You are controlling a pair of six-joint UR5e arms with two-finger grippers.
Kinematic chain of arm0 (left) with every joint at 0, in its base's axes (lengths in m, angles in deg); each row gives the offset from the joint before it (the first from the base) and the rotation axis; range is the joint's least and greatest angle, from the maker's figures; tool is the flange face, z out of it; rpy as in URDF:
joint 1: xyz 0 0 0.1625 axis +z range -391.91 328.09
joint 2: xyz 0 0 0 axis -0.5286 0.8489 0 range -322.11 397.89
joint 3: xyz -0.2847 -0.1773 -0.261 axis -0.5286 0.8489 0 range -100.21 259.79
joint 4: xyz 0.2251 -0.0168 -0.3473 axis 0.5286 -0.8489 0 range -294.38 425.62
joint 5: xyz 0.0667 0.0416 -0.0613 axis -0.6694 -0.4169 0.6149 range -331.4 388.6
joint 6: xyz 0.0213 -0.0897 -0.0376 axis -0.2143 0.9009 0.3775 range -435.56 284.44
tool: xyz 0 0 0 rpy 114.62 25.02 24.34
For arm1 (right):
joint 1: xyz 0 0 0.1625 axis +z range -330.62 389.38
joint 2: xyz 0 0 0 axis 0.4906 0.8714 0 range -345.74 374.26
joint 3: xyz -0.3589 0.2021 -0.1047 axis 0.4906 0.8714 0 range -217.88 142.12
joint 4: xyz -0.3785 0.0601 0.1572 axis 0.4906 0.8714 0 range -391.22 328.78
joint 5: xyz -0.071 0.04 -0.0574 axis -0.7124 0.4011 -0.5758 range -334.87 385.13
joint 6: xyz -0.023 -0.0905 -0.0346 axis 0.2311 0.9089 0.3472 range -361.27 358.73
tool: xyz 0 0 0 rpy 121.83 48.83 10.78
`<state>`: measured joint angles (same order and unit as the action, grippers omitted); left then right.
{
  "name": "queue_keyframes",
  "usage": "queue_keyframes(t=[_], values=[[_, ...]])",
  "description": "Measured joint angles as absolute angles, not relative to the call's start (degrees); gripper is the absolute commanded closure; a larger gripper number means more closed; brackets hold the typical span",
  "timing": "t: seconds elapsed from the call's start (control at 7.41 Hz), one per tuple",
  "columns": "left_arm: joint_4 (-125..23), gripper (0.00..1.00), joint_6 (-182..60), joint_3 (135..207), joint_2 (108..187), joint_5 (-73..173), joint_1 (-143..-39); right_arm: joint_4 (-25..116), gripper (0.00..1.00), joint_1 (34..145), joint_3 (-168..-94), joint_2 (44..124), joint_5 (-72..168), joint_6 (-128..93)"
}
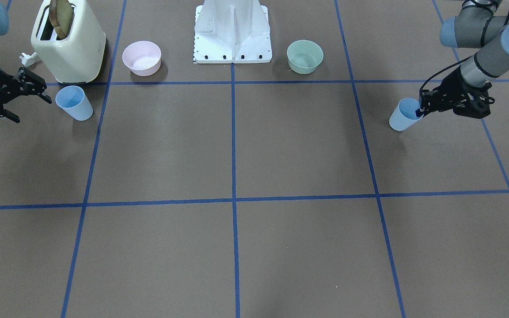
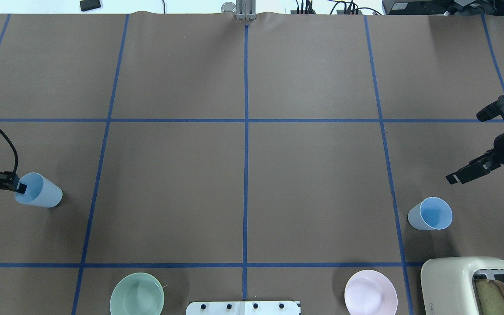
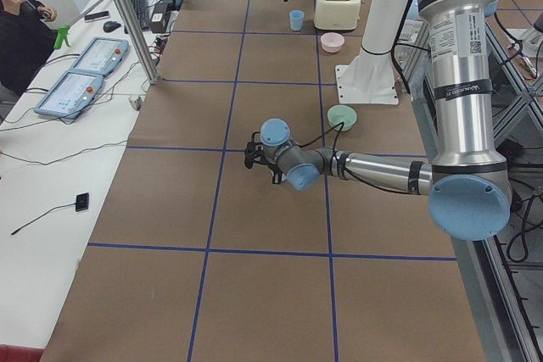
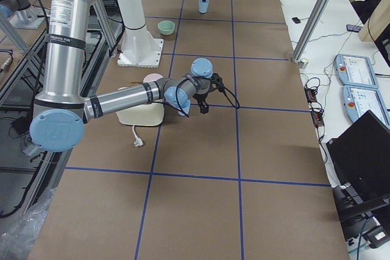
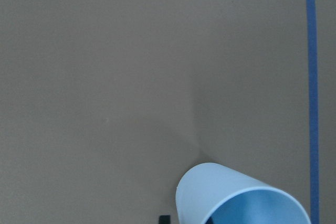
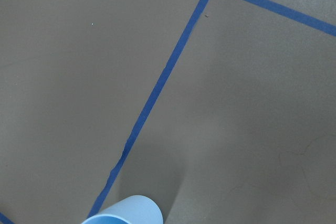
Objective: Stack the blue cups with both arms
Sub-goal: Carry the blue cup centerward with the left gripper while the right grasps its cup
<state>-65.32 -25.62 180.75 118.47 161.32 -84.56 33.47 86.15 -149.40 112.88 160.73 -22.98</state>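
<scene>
Brown paper tabletop [image 2: 313,188]. One blue cup [image 2: 42,191] stands far on the robot's left. The left gripper [image 2: 20,188] straddles its rim with a narrow gap, can't tell if it's clamped, probably a rim grip for lifting. The second blue cup [image 2: 429,213] is near the toaster [image 2: 466,284], with the right gripper [image 2: 464,148] spread wide nearby, not touching.

The surface [image 2: 313,188] is matt brown paper (faintly creased) crossed by blue tape lines [image 2: 246,175]. Left blue cup [image 2: 42,194] and right blue cup [image 2: 429,214]: smooth satin plastic. Toaster [image 1: 82,48]: glossy cream. Left arm [image 3: 458,116]: brushed metal.
</scene>
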Motion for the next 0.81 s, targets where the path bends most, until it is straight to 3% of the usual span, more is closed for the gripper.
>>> queue_keyframes(t=[0.54, 0.81], values=[[-64.99, 1.00, -23.44, 182.90, 118.74, 161.44, -84.66, 33.47, 0.00, 85.06, -149.47, 112.88, 159.84, -22.98], [-59.38, 1.00, -19.31, 186.20, 122.82, 161.55, -84.71, 33.47, 0.00, 83.51, -149.69, 112.87, 158.22, -23.23]])
